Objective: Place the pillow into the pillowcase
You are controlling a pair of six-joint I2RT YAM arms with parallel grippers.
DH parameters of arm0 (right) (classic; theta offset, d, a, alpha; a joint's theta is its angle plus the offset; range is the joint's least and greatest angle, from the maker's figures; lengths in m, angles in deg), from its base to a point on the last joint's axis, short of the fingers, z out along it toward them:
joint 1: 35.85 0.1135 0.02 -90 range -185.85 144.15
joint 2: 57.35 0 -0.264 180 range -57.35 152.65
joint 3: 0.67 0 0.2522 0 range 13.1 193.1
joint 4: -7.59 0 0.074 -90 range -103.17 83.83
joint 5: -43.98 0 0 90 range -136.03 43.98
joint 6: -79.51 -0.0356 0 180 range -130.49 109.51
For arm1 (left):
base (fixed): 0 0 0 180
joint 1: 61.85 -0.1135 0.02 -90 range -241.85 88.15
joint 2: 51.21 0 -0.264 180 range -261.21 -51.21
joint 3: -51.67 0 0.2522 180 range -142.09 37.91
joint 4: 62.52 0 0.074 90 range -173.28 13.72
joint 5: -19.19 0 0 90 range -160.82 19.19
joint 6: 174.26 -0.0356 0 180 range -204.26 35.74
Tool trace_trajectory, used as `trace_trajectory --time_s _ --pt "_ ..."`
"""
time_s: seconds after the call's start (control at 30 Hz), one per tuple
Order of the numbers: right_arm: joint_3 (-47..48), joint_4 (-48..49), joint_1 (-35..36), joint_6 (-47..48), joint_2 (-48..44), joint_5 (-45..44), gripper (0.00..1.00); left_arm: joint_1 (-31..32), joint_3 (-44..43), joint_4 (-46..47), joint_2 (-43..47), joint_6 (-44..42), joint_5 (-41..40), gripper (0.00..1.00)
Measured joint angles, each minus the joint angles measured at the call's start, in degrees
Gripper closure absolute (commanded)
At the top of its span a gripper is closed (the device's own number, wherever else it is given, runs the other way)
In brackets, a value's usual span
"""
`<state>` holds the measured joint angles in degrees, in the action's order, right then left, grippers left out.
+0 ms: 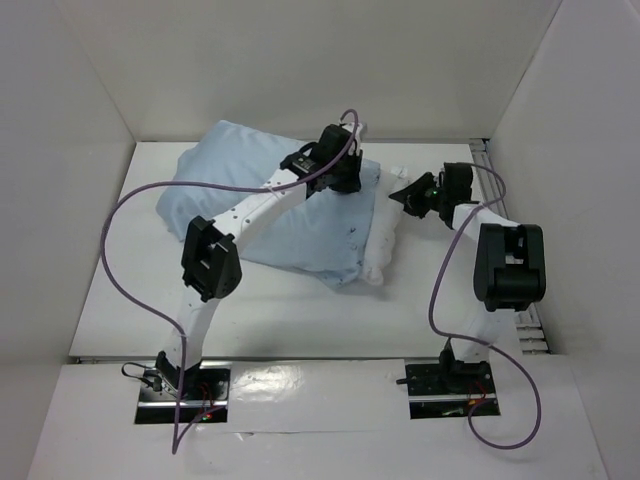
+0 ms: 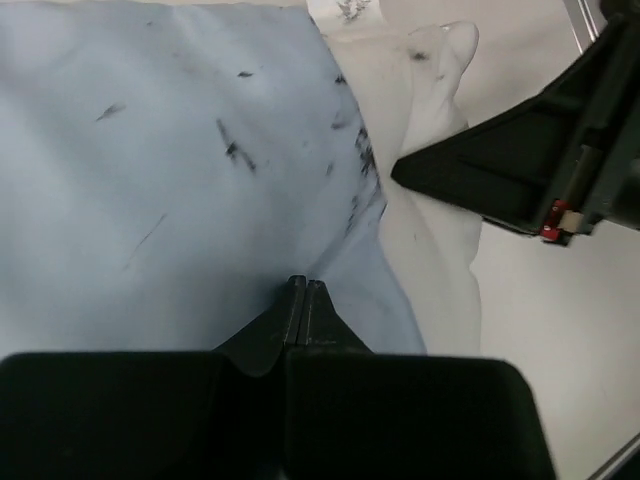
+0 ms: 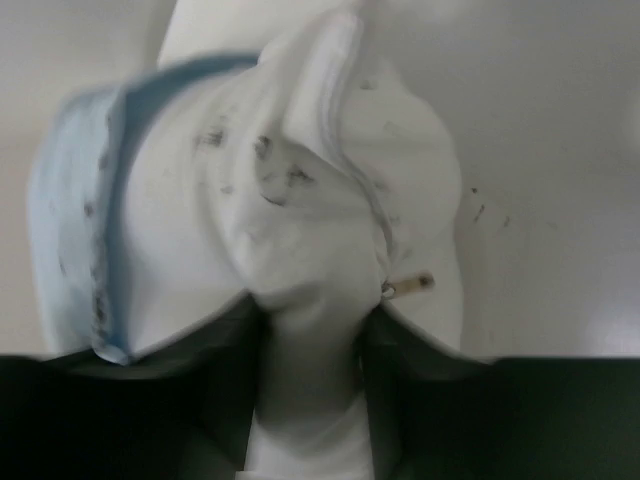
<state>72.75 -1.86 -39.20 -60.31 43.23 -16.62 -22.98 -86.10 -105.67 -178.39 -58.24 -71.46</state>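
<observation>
The left gripper (image 2: pixel 305 295) has its jaws pressed tip to tip, set against the pillowcase (image 2: pixel 150 180) just inside the cloth's right-hand edge. Whether a fold is caught between them I cannot tell. Dark smudges mark the blue cloth around the tips and along that edge.

The right gripper (image 3: pixel 312 320) stands at a middling width, and a bulging end of the pillow (image 3: pixel 310 180) fills the gap and touches both fingers. A small metal pull (image 3: pixel 410 285) shows on the pillow seam just beside the right finger. The blue hem wraps the pillow to the left of the grip.

From above, the pillowcase lies on the far middle of the table (image 1: pixel 130 300), plump and wrinkled, with most of the pillow inside it. A white strip of pillow sticks out along its right side, toward the right arm. A printed tag (image 2: pixel 345 10) sits at the far corner of that strip. The left arm reaches across the blue cloth to its right part. The right arm bends in from the right, its gripper at the pillow's exposed end, near the left gripper but apart from it.
</observation>
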Motion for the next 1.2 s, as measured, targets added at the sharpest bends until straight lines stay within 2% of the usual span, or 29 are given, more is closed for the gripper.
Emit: trace_trajectory --time_s 0.03,0.1,0.13,0.2,0.23,0.3,0.37,0.47,0.73,0.83,0.9,0.97,1.0,1.1,1.13,1.2 --pt "0.2 0.9 0.4 0.3 0.7 1.1 0.97 -0.2 0.7 -0.3 1.3 -0.1 0.4 1.0" --pt "-0.1 2.0 1.8 0.8 0.8 1.7 1.0 -0.3 1.5 -1.7 3.8 -0.3 0.7 0.99" --pt "-0.6 2.2 2.8 1.3 0.1 1.2 1.0 -0.3 1.5 -2.8 5.0 -0.3 0.7 0.93" --pt "-2.9 2.3 5.7 2.3 -2.5 -0.5 1.0 0.0 1.5 -4.5 7.3 -0.8 0.2 0.72" --pt "-4.5 2.1 7.8 2.8 -4.6 -1.2 1.0 0.1 1.5 -5.3 8.3 -1.4 -0.2 0.47" --pt "-8.5 2.0 12.4 3.5 -9.3 -2.9 1.0 0.6 1.5 -7.4 10.3 -2.7 -1.6 0.3" --pt "-12.2 1.4 17.2 3.9 -14.4 -4.3 1.0 1.2 1.4 -8.9 11.2 -3.8 -3.8 0.2" --pt "-16.1 -0.1 22.5 4.3 -20.1 -6.2 1.0 3.1 1.3 -12.0 11.1 -5.4 -8.5 0.18" --pt "-18.0 -3.8 23.0 4.9 -23.2 -10.0 1.0 9.6 3.1 -16.3 8.5 -9.9 -22.4 0.2" --pt "-18.0 -4.0 23.0 4.9 -23.2 -10.3 1.0 10.0 3.3 -16.6 6.2 -11.1 -25.0 0.24" --pt "-18.0 -4.2 23.0 5.0 -23.3 -10.5 1.0 9.8 3.3 -16.6 4.7 -11.4 -25.8 0.31" --pt "-18.0 -4.6 23.0 5.2 -23.3 -11.0 1.0 9.6 3.3 -16.5 3.5 -11.8 -26.6 0.42" --pt "-18.0 -4.8 23.0 5.2 -23.3 -11.3 1.0 9.6 3.1 -16.5 3.1 -12.0 -27.3 0.55" --pt "-18.0 -4.9 23.0 5.3 -23.3 -11.5 1.0 9.7 1.7 -17.0 2.5 -12.0 -28.7 0.77" --pt "-18.0 -4.8 23.1 5.3 -23.4 -11.6 1.0 9.8 1.1 -17.1 2.5 -12.0 -29.0 0.88" --pt "-18.0 -4.9 23.4 5.4 -23.5 -11.8 1.0 9.7 -0.3 -17.7 2.5 -12.2 -28.6 0.94"
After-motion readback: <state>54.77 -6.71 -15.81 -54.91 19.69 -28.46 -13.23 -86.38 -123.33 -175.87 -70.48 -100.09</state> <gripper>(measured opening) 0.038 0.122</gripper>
